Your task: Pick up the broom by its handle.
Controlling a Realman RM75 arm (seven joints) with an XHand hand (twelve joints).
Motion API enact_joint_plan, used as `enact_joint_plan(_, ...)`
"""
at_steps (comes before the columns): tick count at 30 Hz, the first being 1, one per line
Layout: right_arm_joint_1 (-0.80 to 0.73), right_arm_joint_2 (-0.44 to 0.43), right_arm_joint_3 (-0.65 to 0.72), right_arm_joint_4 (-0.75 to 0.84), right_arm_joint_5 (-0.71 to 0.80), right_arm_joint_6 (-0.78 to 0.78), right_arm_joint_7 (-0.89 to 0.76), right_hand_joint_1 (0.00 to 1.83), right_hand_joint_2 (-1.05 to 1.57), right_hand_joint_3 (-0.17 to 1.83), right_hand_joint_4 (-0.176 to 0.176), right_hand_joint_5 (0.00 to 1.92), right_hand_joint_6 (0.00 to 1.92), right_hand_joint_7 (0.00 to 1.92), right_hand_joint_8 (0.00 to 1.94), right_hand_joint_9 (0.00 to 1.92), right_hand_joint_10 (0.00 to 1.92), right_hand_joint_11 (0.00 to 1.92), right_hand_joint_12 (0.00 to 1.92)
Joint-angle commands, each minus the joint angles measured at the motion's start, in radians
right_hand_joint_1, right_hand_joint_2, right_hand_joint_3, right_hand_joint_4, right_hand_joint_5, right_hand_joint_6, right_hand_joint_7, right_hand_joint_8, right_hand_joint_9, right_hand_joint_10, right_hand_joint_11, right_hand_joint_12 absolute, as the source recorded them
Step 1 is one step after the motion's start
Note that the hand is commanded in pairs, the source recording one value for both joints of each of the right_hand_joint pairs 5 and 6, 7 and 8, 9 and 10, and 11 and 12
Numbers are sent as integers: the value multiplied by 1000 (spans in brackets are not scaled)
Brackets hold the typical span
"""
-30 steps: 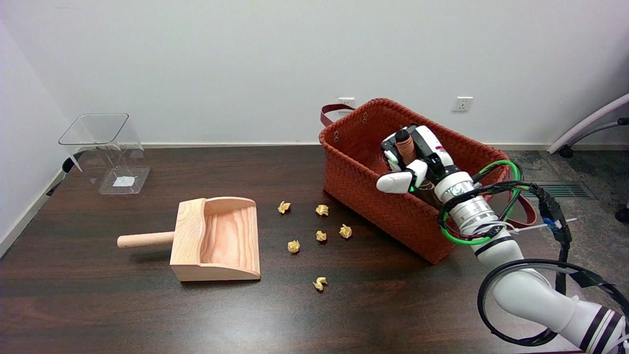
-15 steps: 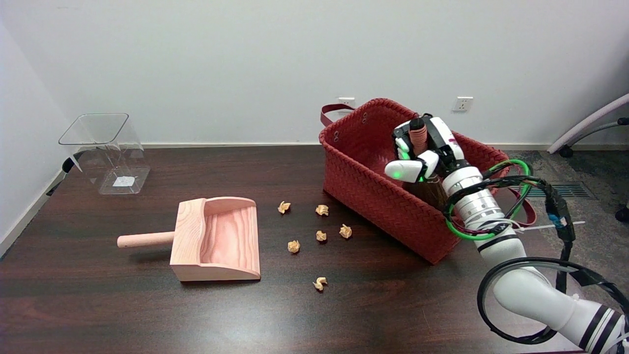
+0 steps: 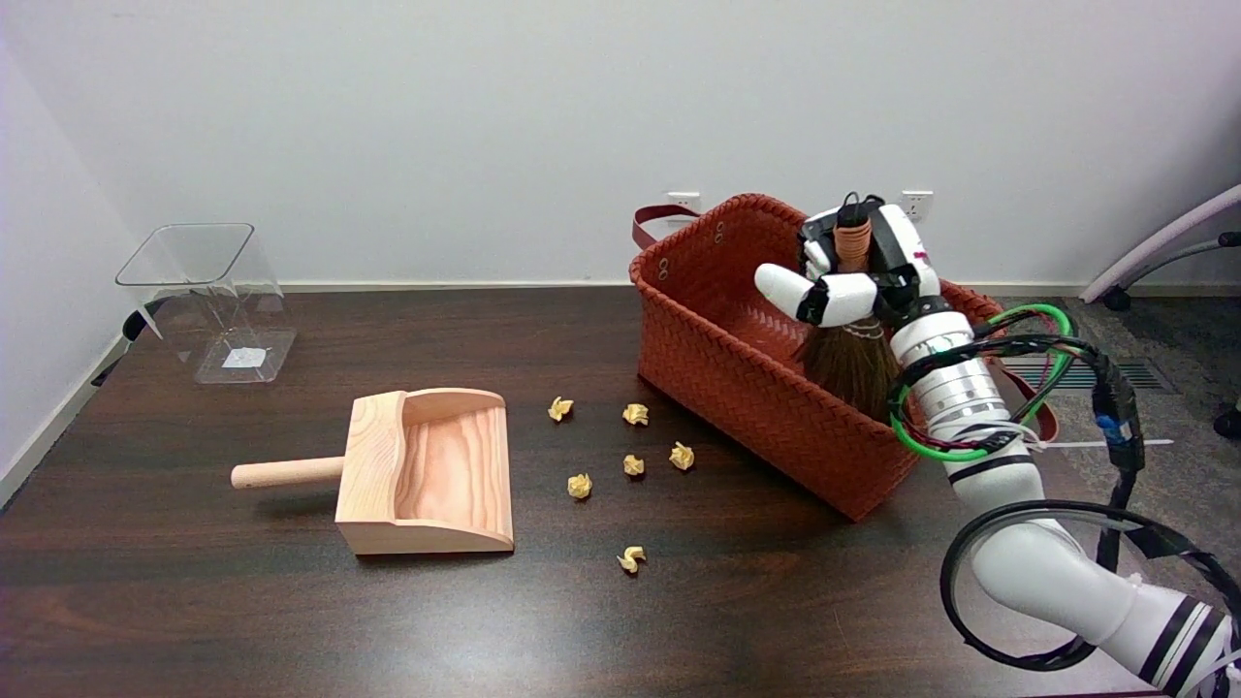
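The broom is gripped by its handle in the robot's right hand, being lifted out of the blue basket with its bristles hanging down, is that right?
Nearly. The head view shows the basket is red, not blue. The rest holds: the right hand grips the broom by its handle, being lifted out of the basket with the bristles hanging down.

No legible text, brand, number or sign is found anywhere in the view. A small white label is seen inside the clear container (image 3: 206, 301), but nothing on it can be read.
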Motion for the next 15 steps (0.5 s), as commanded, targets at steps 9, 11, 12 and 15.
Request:
enact_joint_plan(9, 6, -1, 91, -153, 17, 31, -55, 1187, 596, 1138, 0, 1920, 1920, 1920, 1920, 1920, 1920, 1920, 1920)
enact_joint_plan(11, 6, -1, 101, -185, 31, 0, -76, 1129, 687, 1117, 0, 1920, 1920, 1920, 1920, 1920, 1920, 1920, 1920)
enact_joint_plan(12, 6, -1, 103, -193, 33, -9, -87, 1117, 689, 1134, 0, 1920, 1920, 1920, 1920, 1920, 1920, 1920, 1920)
enact_joint_plan(15, 6, -1, 115, -226, 36, -35, -125, 1110, 683, 1159, 0, 1920, 1920, 1920, 1920, 1920, 1920, 1920, 1920)
